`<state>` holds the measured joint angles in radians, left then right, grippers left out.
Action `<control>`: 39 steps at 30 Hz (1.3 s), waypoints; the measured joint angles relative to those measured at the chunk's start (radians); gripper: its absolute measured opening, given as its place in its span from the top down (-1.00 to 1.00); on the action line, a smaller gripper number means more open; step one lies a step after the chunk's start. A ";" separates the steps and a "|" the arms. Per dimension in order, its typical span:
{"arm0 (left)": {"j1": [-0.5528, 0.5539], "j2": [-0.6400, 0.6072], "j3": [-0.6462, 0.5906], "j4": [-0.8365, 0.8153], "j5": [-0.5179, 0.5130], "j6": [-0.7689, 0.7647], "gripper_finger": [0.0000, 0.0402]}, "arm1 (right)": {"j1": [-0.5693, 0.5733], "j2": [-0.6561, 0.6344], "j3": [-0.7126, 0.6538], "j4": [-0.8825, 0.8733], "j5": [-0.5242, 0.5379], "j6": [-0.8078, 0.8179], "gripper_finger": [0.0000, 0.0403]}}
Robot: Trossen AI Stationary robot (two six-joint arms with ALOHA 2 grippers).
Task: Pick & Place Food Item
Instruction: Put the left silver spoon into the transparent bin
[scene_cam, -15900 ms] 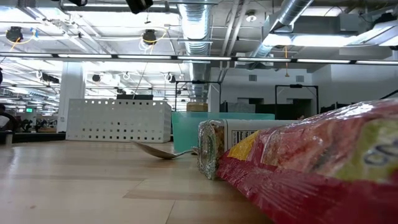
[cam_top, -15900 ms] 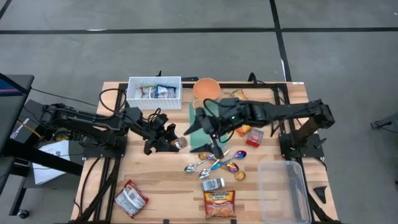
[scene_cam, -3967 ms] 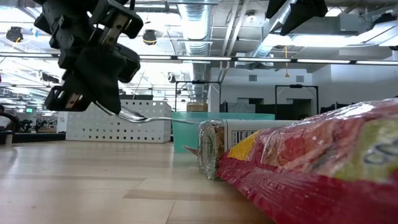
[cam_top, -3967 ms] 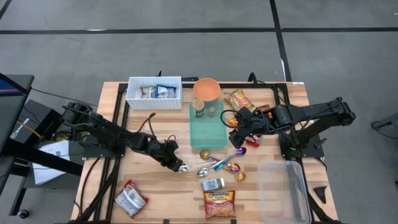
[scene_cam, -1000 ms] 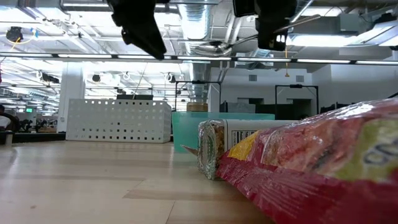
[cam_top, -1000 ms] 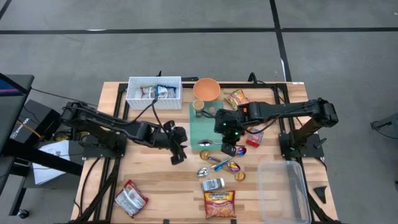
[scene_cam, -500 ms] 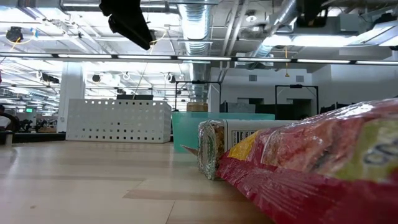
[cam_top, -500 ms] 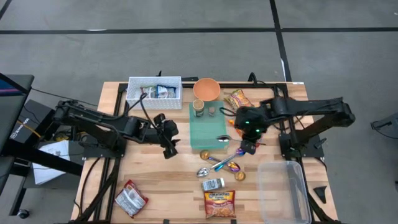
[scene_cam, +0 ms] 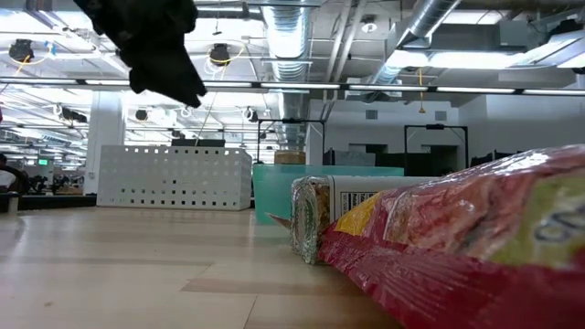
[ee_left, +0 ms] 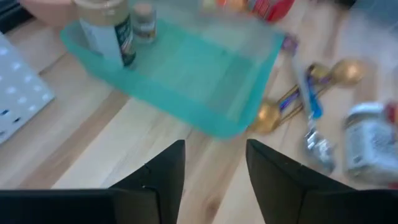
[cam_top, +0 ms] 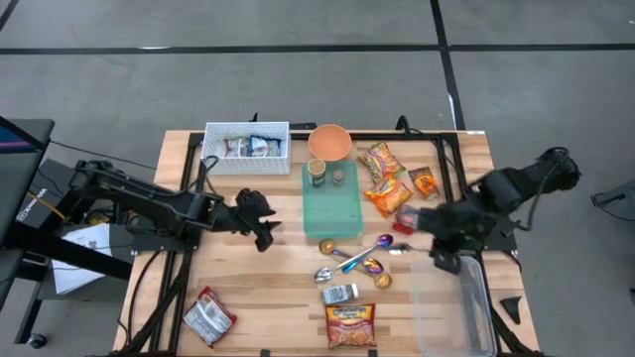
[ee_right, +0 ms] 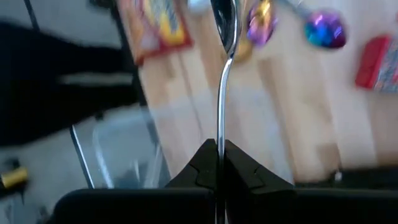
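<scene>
1. I take the shallow teal plastic tray (cam_top: 332,199) in the middle of the wooden table (cam_top: 228,288) as my landmark. It holds only a small dark jar (cam_top: 317,171) and a smaller clear jar (cam_top: 337,177), both at its far end. The rest of the tray is bare.

2. My right gripper (ee_right: 217,163) is pinched shut on the thin handle of a silver metal spoon (ee_right: 222,37). In the high view this gripper (cam_top: 444,256) is well to the right of the tray, at the rim of the clear plastic container (cam_top: 454,307). So the thing in hand is a utensil, not a food item.

3. My left gripper (ee_left: 213,167) hangs with its fingers spread apart and nothing between them. It (cam_top: 264,231) is just to the left of the tray, above bare wood.

4. Food still lies loose on the table. The orange and red snack packets (cam_top: 386,182) are to the right of the tray. The red noodle bag (cam_top: 350,325) and a small labelled jar (cam_top: 340,294) are on the near side of the tray, and a crumpled red and silver bag (cam_top: 208,317) is near-left.

5. Some coloured spoons (cam_top: 363,260) lie just beside the near right corner of the tray.

6. My judgement: the task is at an early or middle stage. Where the food should end I cannot tell; the white perforated basket (cam_top: 246,148), far-left of the tray, already holds some packs.
</scene>
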<state>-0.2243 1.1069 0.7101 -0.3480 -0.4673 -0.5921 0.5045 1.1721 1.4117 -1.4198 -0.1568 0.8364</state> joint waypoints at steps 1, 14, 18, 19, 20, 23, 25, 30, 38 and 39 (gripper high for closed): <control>0.001 -0.019 -0.021 0.041 -0.001 -0.001 0.21 | 0.042 -0.003 0.000 -0.003 0.000 0.007 1.00; 0.046 -0.172 -0.102 0.188 -0.007 0.001 0.39 | 0.464 0.011 -0.084 0.062 -0.019 -0.125 0.99; 0.050 -0.172 -0.102 0.212 -0.007 0.003 0.43 | 0.504 0.011 -0.166 0.122 -0.127 -0.327 0.99; 0.050 -0.172 -0.102 0.222 -0.007 0.004 0.44 | 0.507 0.011 -0.184 0.122 -0.147 -0.362 0.99; 0.050 -0.172 -0.102 0.231 -0.007 0.003 0.45 | 0.508 0.011 -0.199 0.121 -0.171 -0.404 0.99; 0.050 -0.171 -0.102 0.250 -0.007 0.001 0.47 | 0.494 0.011 -0.232 0.112 -0.211 -0.558 0.99; 0.050 -0.171 -0.102 0.262 -0.007 0.000 0.47 | 0.470 0.012 -0.249 0.116 -0.234 -0.647 0.99; 0.050 -0.171 -0.102 0.268 -0.007 -0.035 0.47 | 0.385 0.031 -0.275 0.125 -0.263 -0.825 0.99; 0.050 -0.171 -0.102 0.268 -0.007 -0.055 0.47 | 0.315 0.180 -0.277 0.144 -0.263 -0.924 0.99; 0.050 -0.171 -0.102 0.268 -0.007 -0.062 0.47 | 0.320 0.197 -0.277 0.144 -0.262 -0.939 0.99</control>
<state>-0.1741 0.9356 0.6086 -0.0803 -0.4744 -0.6538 0.8245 1.3695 1.1347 -1.2762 -0.4190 -0.1025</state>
